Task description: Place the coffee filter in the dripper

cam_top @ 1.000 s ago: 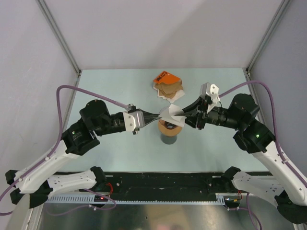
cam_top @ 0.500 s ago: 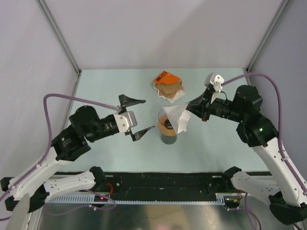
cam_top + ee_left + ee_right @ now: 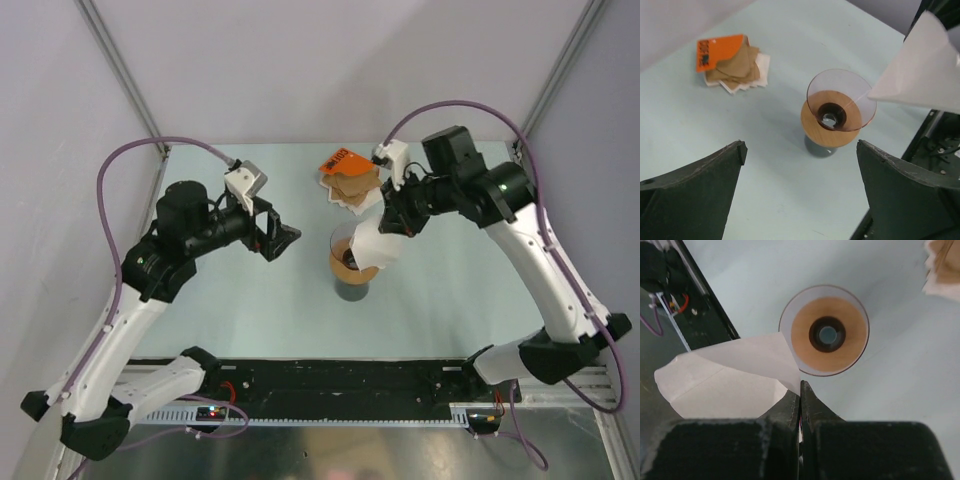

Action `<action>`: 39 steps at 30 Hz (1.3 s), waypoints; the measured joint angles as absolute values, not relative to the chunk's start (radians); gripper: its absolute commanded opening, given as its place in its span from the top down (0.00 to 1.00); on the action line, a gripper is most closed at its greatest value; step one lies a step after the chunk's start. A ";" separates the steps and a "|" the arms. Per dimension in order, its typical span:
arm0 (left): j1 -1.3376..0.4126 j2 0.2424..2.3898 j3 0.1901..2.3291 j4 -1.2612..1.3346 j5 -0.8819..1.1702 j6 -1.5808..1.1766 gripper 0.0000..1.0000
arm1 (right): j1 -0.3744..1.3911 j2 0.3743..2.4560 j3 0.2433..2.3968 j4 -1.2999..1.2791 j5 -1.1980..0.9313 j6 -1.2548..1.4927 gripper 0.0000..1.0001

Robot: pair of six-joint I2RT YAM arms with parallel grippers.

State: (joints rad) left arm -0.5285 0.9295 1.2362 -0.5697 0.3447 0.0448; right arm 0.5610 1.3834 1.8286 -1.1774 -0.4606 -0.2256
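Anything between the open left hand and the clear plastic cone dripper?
Bare pale-green tabletop from left hand to clear plastic dripper; left wrist view shows it.

matt white paper filter [image 3: 730, 377], clear glossy plastic dripper [image 3: 840, 81], smooth wooden ring [image 3: 825, 139]

Right fingers [image 3: 785, 409], pressed together, pinch the coffee filter [image 3: 730, 377] beside the dripper [image 3: 824, 291].

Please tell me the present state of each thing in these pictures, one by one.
coffee filter: held in the air, not inside the dripper
dripper: upright on tan ring, empty
left gripper: open, empty
right gripper: shut on the coffee filter
orange pack: lying flat on table
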 measured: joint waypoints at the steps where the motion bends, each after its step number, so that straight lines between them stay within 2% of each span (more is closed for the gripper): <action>1: -0.516 0.940 1.236 -0.579 0.355 0.021 0.00 | 0.571 1.410 1.842 -1.214 -0.447 -0.235 1.00; 14: -0.468 0.901 1.214 -0.594 0.407 -0.096 0.00 | 0.601 1.647 1.937 -1.336 -0.345 -0.249 1.00; 16: -0.466 0.892 1.200 -0.595 0.406 -0.099 0.00 | 0.601 1.679 1.960 -1.336 -0.336 -0.250 0.83; 19: -0.461 0.880 1.180 -0.595 0.404 -0.105 0.00 | 0.600 1.721 1.983 -1.336 -0.330 -0.257 0.49; 20: -0.459 0.876 1.175 -0.595 0.403 -0.106 0.00 | 0.600 1.733 1.991 -1.337 -0.331 -0.259 0.42; 22: -0.450 0.869 1.164 -0.595 0.403 -0.107 0.00 | 0.595 1.759 2.014 -1.340 -0.331 -0.266 0.34; 24: -0.436 0.862 1.157 -0.596 0.405 -0.109 0.00 | 0.591 1.776 2.043 -1.342 -0.332 -0.270 0.32; 26: -0.420 0.857 1.157 -0.598 0.405 -0.110 0.00 | 0.580 1.777 2.064 -1.343 -0.340 -0.272 0.34; 27: -0.409 0.853 1.157 -0.598 0.405 -0.113 0.00 | 0.574 1.774 2.076 -1.343 -0.347 -0.273 0.39; 31: -0.376 0.844 1.157 -0.598 0.407 -0.115 0.00 | 0.558 1.731 2.064 -1.338 -0.379 -0.293 0.64; 34: -0.360 0.844 1.157 -0.598 0.407 -0.115 0.00 | 0.580 1.649 1.977 -1.309 -0.397 -0.323 0.78; 37: -0.353 0.843 1.157 -0.598 0.406 -0.116 0.00 | 0.627 1.591 1.897 -1.284 -0.413 -0.350 0.87; 39: -0.350 0.843 1.157 -0.598 0.405 -0.117 0.00 | 0.654 1.577 1.843 -1.262 -0.421 -0.368 0.89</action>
